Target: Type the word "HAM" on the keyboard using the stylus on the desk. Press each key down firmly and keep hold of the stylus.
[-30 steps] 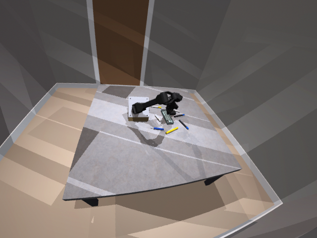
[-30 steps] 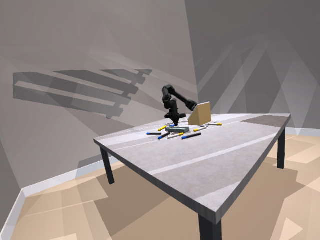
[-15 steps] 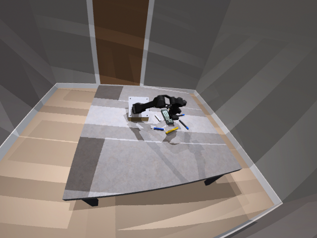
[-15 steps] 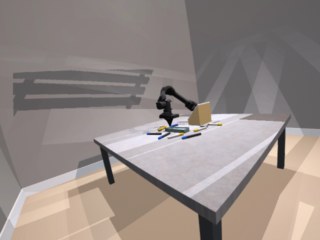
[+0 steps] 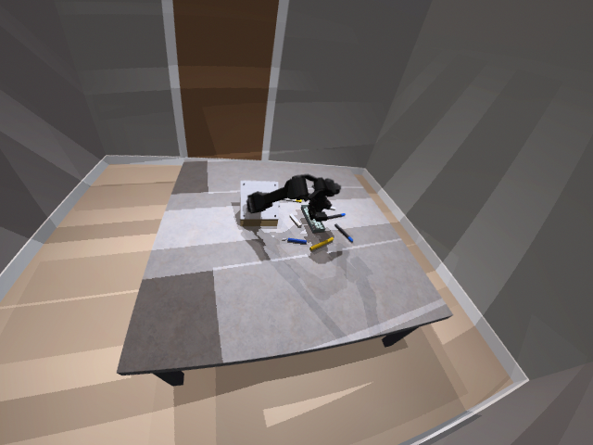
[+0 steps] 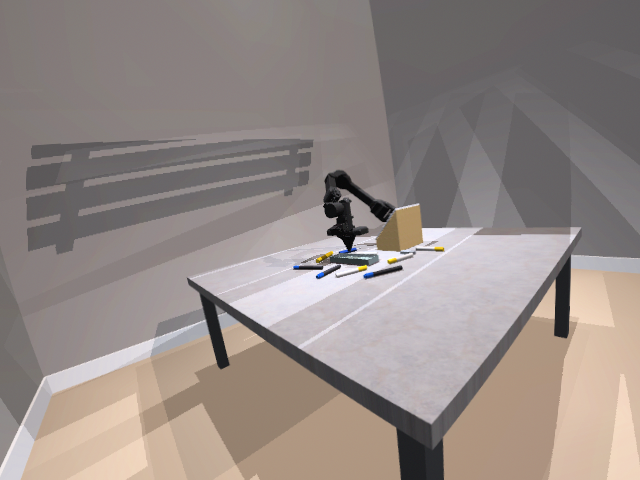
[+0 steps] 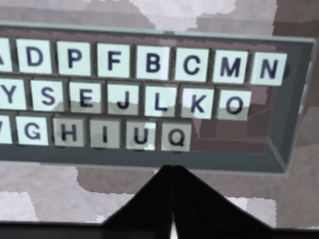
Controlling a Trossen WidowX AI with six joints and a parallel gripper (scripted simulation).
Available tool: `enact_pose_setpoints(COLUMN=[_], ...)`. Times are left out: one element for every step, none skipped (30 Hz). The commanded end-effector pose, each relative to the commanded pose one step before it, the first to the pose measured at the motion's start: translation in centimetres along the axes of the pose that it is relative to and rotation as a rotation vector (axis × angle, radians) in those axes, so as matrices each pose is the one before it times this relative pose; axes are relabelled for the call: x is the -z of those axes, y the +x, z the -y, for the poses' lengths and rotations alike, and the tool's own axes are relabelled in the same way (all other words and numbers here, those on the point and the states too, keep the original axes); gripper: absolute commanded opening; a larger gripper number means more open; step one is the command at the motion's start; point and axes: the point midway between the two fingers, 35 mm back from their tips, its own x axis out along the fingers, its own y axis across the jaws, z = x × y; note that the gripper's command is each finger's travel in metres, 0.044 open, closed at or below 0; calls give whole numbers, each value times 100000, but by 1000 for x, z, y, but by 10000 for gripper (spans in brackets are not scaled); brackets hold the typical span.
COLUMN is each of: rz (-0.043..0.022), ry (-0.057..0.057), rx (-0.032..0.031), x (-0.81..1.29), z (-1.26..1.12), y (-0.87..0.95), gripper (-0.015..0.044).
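Observation:
The keyboard lies on the desk, a dark green tray with pale lettered keys. My gripper is shut with nothing between the fingers. In the wrist view its tips show just below the Q key, over the keyboard's edge. The H key is left of the tips, and the M key is at the upper right. The A key is cut off at the left edge. Several pens lie around the keyboard; which one is the stylus I cannot tell.
A blue pen, a yellow pen and a black pen with a blue end lie near the keyboard. A white and yellow pen lies among them. The arm's wedge-shaped base block stands behind.

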Motion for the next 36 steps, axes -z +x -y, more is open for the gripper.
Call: enact_pose_setpoints(rz=[586,0,0,0,0,0,17,44,50,26,-8,-23,-19,-7,0,0,0,0,0,0,0,0,0,0,0,0,0,0,91,190,167,-82,-214,-133,-45,0], ry=[1544,0,0,0,0,0,-6,-16,-18,-5,19,33,28,11,0,0,0,0,0,0,0,0,0,0,0,0,0,0,42,83,69,-53,-108,-58,-18,0], rx=[-498,0,0,0,0,0,-59,-158,-204,-152,-21,74,83,34,0,0,0,0,0,0,0,0,0,0,0,0,0,0,-90,-212,-231,-32,141,115,44,0], x=[297,0,0,0,0,0,-34,-87,-101,-47,47,100,87,33,0,0,0,0,0,0,0,0,0,0,0,0,0,0,-26,-64,-62,-6,50,55,23,0], z=[-223,0,0,0,0,0,-257,-771,-1286,-1666,-1659,-1270,-757,-251,0,0,0,0,0,0,0,0,0,0,0,0,0,0,-26,-63,-69,-12,43,40,16,0], y=[-80,0,0,0,0,0,-7,-20,-25,-15,6,20,18,7,0,0,0,0,0,0,0,0,0,0,0,0,0,0,-261,-768,-1263,-1557,-1206,-729,-244,0], gripper=[0,0,0,0,0,0,0,0,0,0,0,0,0,0,0,0,0,0,0,0,0,0,0,0,0,0,0,0,0,0,0,0,0,0,0,0])
